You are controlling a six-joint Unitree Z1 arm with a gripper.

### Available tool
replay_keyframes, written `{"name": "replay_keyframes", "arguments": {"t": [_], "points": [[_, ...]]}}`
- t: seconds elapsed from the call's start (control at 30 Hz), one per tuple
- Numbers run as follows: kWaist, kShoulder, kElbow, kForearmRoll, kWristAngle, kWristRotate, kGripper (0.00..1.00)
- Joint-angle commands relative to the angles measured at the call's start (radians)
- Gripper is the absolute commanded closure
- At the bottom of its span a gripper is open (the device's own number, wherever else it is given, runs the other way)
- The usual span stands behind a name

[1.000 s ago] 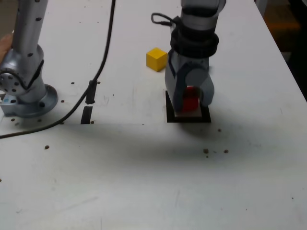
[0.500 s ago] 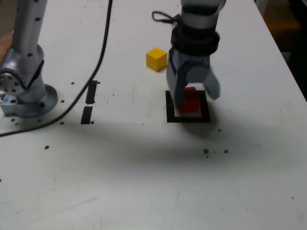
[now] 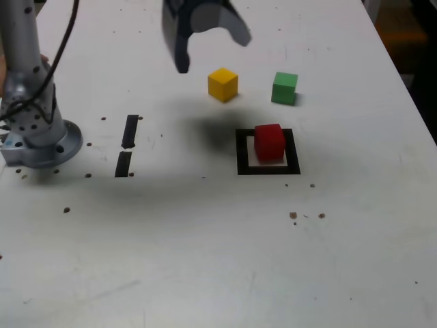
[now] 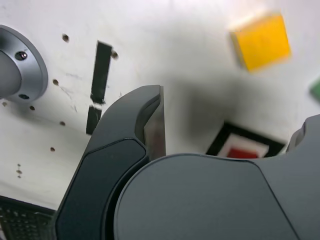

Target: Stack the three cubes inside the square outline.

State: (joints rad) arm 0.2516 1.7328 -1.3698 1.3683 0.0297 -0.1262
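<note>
Because the small red solid cube [image 3: 270, 142] is meant as the base of the stack, it is seen resting alone inside the flat square outline of thick black tape [image 3: 241, 152], on the white centre and a little toward the far edge of the frame, so that a strip of white is left showing in front of it. In the wrist view only the top of the red cube [image 4: 243, 152] is glimpsed within the tape square [image 4: 223, 136]; the rest is hidden behind the gripper body.

The grey two-fingered gripper [image 3: 208, 44] is held high above the white table [image 3: 205, 260], toward the exterior view's left of the square, with its jaws spread wide and nothing between them. This is judged to be a free position from which a second cube can be approached.

The small yellow solid cube [image 3: 222, 84] is found just beyond the square, close under the gripper, and is turned diagonally to the tape edges; in the wrist view it [image 4: 260, 41] appears blurred. The small green solid cube [image 3: 285, 88] lies to the exterior view's right of the yellow one, apart from it.

All three cubes look equal in size, matte and sharp-edged, each narrower than the white centre. Two cubes are judged yet to be stacked.
</note>
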Motion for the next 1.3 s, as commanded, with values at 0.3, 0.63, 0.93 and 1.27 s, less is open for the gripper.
{"name": "replay_keyframes", "arguments": {"t": [0.3, 0.63, 0.93, 1.27], "points": [[0.191, 0.069, 0.051, -0.102, -0.034, -0.017, 0.03], [0.21, 0.212, -0.003, -0.12, -0.069, -0.063, 0.07], [0.19, 0.246, -0.018, -0.146, -0.068, -0.11, 0.26], [0.169, 0.271, -0.017, -0.191, -0.072, -0.132, 0.41]]}}
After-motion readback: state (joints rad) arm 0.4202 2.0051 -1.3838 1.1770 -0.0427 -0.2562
